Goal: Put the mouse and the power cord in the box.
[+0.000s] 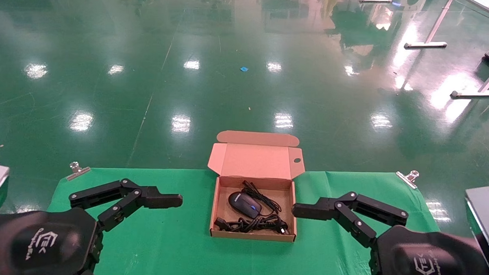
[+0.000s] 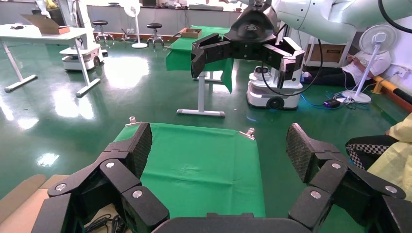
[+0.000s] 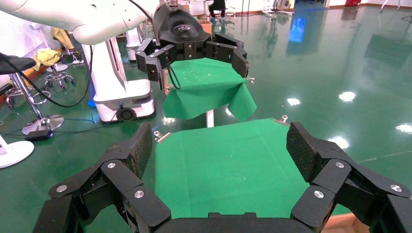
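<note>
Between my two grippers, at the table's far middle, the box [image 1: 252, 235] already holds both items.

My left gripper [image 1: 177, 201] and right gripper [image 1: 297, 210] hover spread open and empty on either side, the right one nearer. The mouse [image 1: 244, 204] lies mid-box, its long axis slanting from far left to near right, and the power cord [image 1: 251, 225] is bundled along the near wall. I judge only the raised lid [image 1: 255, 160] remains.

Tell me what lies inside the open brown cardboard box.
Inside the shallow brown cardboard box: a black computer mouse, and a coiled black power cord along the near wall. The floor beneath them is bare cardboard.
</note>
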`<action>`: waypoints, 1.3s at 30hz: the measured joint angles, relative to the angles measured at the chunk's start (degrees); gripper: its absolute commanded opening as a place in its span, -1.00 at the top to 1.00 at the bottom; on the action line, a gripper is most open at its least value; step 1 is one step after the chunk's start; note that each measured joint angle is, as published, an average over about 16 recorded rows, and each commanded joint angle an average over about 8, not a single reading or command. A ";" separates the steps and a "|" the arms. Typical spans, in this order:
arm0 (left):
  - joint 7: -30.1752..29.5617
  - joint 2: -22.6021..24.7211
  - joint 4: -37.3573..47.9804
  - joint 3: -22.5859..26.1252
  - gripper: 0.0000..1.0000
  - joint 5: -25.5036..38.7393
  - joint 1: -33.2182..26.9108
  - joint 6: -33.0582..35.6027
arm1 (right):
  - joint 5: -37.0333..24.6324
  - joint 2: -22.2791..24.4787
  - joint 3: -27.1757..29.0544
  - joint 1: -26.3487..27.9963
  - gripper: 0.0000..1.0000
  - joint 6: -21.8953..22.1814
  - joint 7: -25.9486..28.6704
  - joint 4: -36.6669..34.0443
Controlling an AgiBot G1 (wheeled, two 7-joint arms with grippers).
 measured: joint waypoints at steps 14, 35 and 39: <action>0.24 0.76 0.77 0.57 -1.00 0.93 -0.41 -0.69 | -0.76 -0.11 -0.29 0.75 -1.00 0.11 -0.36 -1.03; 0.35 1.05 1.07 0.78 -1.00 1.34 -0.57 -0.97 | -1.06 -0.18 -0.41 1.04 -1.00 0.18 -0.48 -1.45; 0.37 1.07 1.09 0.80 -1.00 1.36 -0.58 -0.99 | -1.07 -0.19 -0.42 1.06 -1.00 0.19 -0.49 -1.48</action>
